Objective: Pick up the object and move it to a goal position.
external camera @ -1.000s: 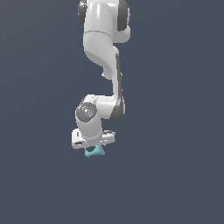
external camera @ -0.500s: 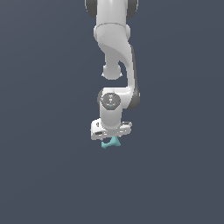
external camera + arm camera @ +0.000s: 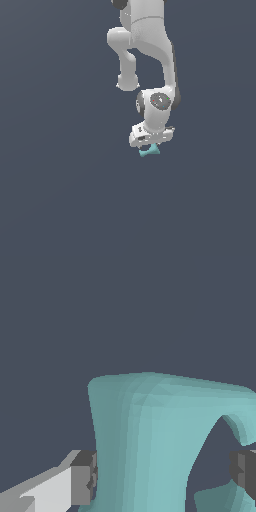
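Note:
The object [image 3: 149, 151] is a small teal chunky piece with a C-shaped notch. In the exterior view it hangs just under the white gripper [image 3: 148, 145], in mid-air against the dark grey background. In the wrist view the object's body is against the left dark fingertip pad, with its notch facing the other pad. The gripper [image 3: 162, 473] is shut on the object. The fingers are mostly hidden behind the hand in the exterior view.
The white arm [image 3: 145, 45] reaches down from the top of the exterior view. Around it there is only a uniform dark grey background, with no other objects or edges in view.
The arm has carried the teal object toward the exterior view's right and upward over the last second. The hand has also turned a little. The grip stays closed.

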Robot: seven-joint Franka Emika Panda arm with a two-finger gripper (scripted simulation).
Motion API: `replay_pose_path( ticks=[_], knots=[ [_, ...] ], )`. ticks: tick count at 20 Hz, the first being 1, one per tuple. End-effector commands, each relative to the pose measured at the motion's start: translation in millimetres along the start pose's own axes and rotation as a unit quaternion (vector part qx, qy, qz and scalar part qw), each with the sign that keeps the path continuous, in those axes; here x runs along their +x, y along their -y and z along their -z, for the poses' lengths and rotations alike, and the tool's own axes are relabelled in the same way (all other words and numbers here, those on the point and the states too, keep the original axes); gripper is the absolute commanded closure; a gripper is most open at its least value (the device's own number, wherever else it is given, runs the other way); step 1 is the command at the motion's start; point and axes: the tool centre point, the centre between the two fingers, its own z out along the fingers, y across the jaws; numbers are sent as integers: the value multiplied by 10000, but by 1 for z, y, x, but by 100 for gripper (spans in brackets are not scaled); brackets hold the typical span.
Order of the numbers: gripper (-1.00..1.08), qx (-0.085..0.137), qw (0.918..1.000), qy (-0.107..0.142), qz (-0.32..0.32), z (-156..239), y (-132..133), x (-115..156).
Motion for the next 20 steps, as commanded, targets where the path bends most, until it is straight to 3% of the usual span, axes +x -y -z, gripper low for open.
replay_pose_path(
  ticks=[1,11,20],
  knots=[
    [108,4,10000,1,5,2,30,-10],
    [108,17,10000,8,23,8,123,-37],
    [108,23,10000,10,29,10,151,-43]
  ],
)
